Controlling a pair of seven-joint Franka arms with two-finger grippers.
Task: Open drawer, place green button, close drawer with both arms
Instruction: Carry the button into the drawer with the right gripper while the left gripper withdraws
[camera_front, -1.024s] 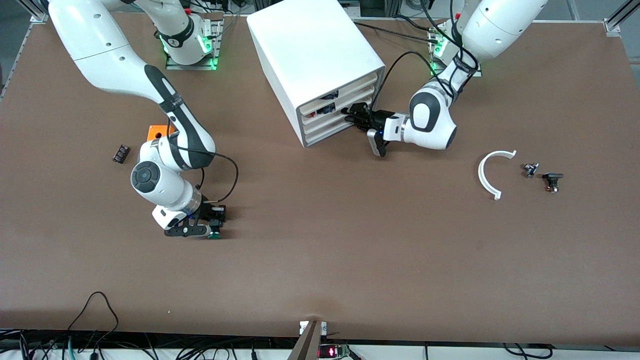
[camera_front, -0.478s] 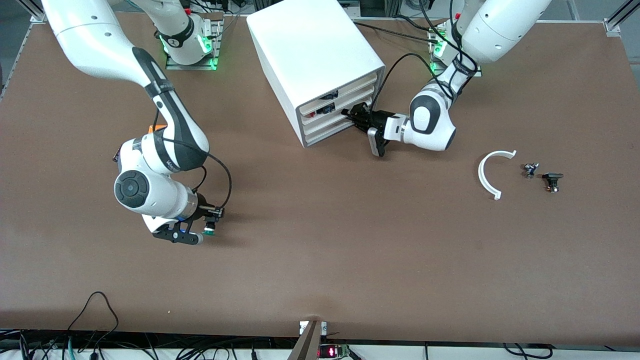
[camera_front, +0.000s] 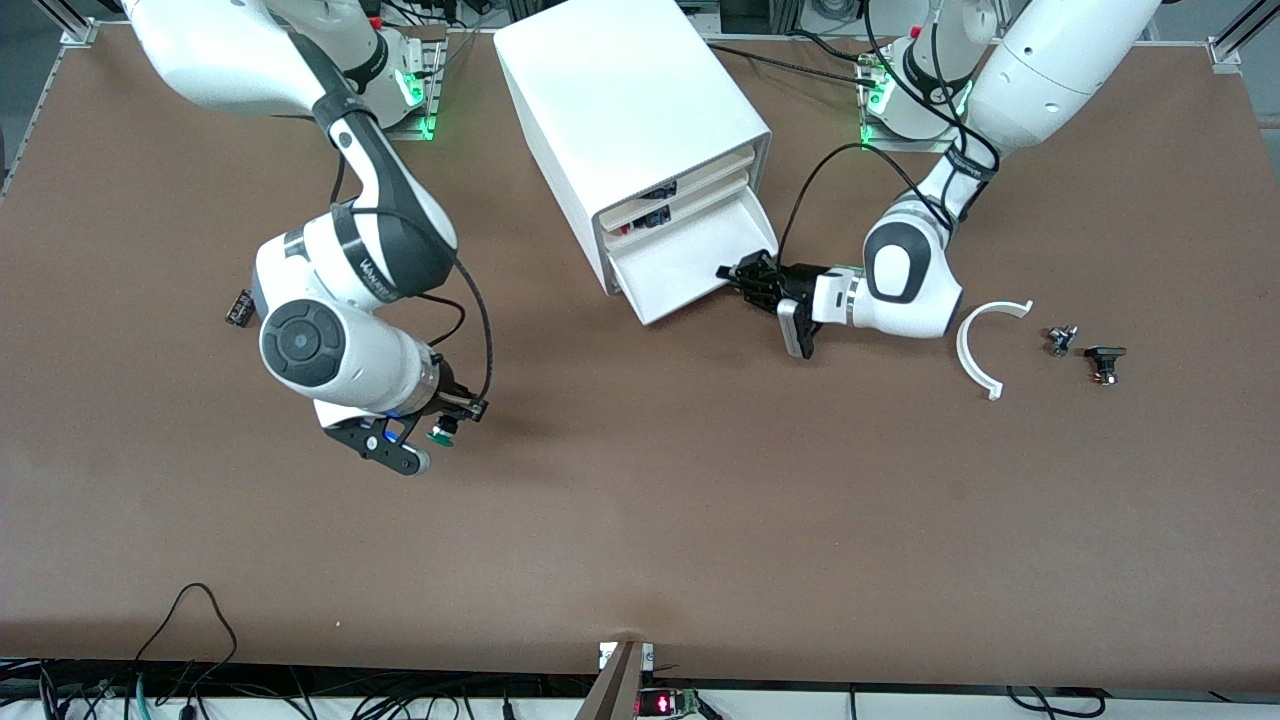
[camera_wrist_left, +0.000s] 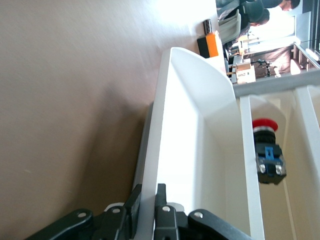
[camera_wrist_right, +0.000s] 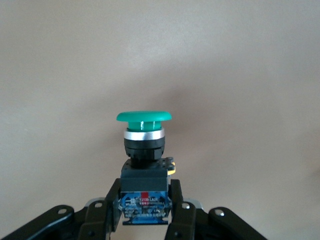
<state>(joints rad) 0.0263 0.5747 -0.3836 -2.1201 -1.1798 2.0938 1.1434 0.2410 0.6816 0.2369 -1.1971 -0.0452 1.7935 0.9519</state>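
Toward the right arm's end of the brown tabletop (camera_front: 640, 520), a small black part (camera_front: 241, 306) lies flat, partly hidden by the white jointed right arm (camera_front: 340, 290). The right end effector (camera_front: 432, 437) hangs in the air over bare tabletop, its two black fingers (camera_wrist_right: 177, 212) clamped on the black-and-blue body of the tiny push button with a round green cap (camera_wrist_right: 144, 150); the button is off the surface, cap pointing away from the wrist.

Near the middle stands the white box cabinet (camera_front: 625, 95) of three stacked drawers. Its third drawer down, a shallow white tray drawer with a flat front (camera_front: 695, 262), is pulled partway out toward the left arm's end, its inside showing bare white. In the drawer above it the left wrist view shows a red-capped push button with a black-and-blue body (camera_wrist_left: 267, 152).

The left end effector (camera_front: 742, 279) is level with the drawer's front, and its black fingers (camera_wrist_left: 165, 220) are closed on that front wall, one on each face. The white left arm (camera_front: 960, 150) reaches to it from its base.

Toward the left arm's end lie a white curved plastic strip (camera_front: 978, 345), a small grey metal part (camera_front: 1060, 339) and a small black fitting (camera_front: 1105, 361), each apart from the others.
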